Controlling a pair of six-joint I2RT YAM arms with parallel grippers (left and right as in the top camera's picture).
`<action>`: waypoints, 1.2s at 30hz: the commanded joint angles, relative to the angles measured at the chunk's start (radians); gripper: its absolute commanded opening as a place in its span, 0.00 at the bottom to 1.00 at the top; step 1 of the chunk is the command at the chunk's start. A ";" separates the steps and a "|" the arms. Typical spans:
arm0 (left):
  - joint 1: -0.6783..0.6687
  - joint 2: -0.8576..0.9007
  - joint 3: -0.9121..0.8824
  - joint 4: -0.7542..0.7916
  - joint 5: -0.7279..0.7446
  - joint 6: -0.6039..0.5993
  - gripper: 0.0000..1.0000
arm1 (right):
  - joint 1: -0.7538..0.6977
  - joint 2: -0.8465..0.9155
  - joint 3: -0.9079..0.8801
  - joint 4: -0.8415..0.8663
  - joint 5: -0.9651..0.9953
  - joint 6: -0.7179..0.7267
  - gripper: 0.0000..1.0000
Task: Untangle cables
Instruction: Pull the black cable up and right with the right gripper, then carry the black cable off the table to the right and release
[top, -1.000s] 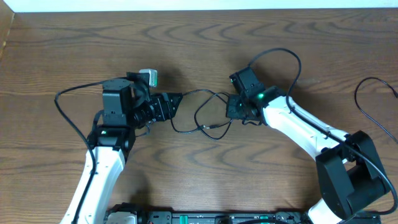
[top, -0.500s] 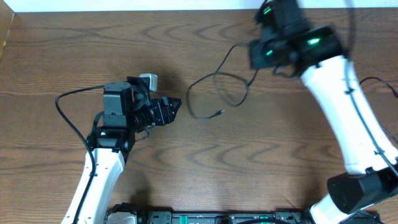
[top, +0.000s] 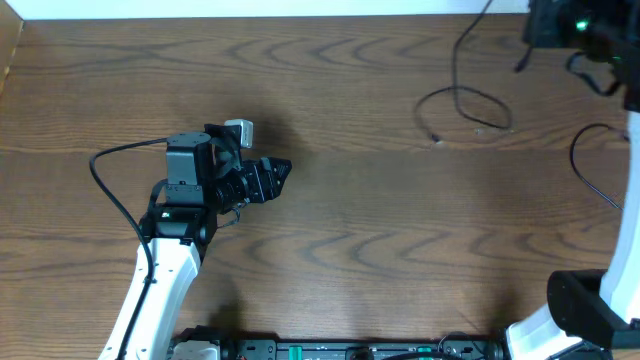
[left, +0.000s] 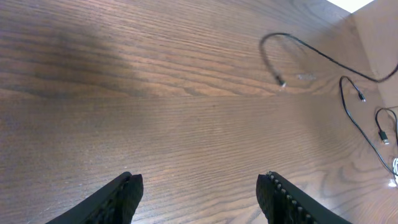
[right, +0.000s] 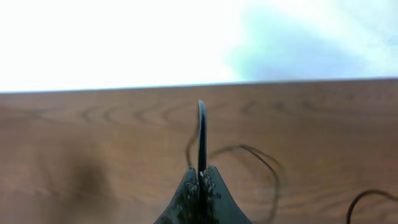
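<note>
"Two pincers, so which do we read first?"

"The one on the right. The right pincer (right: 200, 185) is clenched on the black cable (right: 201, 134), a thin cord pinched edge-on between the tips, up by the far right corner of the worktop (top: 330, 80). The left pincer (left: 199, 186) is released, with nothing between its fingers, and sits over the wood well apart from the cord."

"And beyond the grip?"

"Seen from overhead, the cable drops from the raised pincer to a loose loop on the wood, and its plug end (top: 435, 138) lies free. Near the right edge lies a second black cord (left: 342, 99), apart from ours. Past it there may be a white one, but the frame cuts it off and we cannot be sure."

"How do we expect it to handle?"

"Light and limp, we judge. It will hold no shape and will swing and drag wherever we lift. The smooth jacket could slide through a loose pinch. The plug is the only stiff part, and the likeliest to snag."

"So where do we take hold?"

"Just behind the plug with the left, we would say. Then the two grips bracket the loop and can draw it open."
</note>
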 joint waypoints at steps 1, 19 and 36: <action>0.003 -0.007 -0.003 -0.009 -0.005 0.013 0.64 | -0.028 -0.011 0.032 0.008 -0.030 -0.019 0.01; 0.003 -0.007 -0.003 -0.028 -0.005 0.024 0.64 | -0.282 0.253 0.032 -0.019 0.030 -0.071 0.01; 0.003 -0.007 -0.003 -0.023 -0.005 0.023 0.64 | -0.364 0.728 0.031 -0.152 0.010 -0.005 0.01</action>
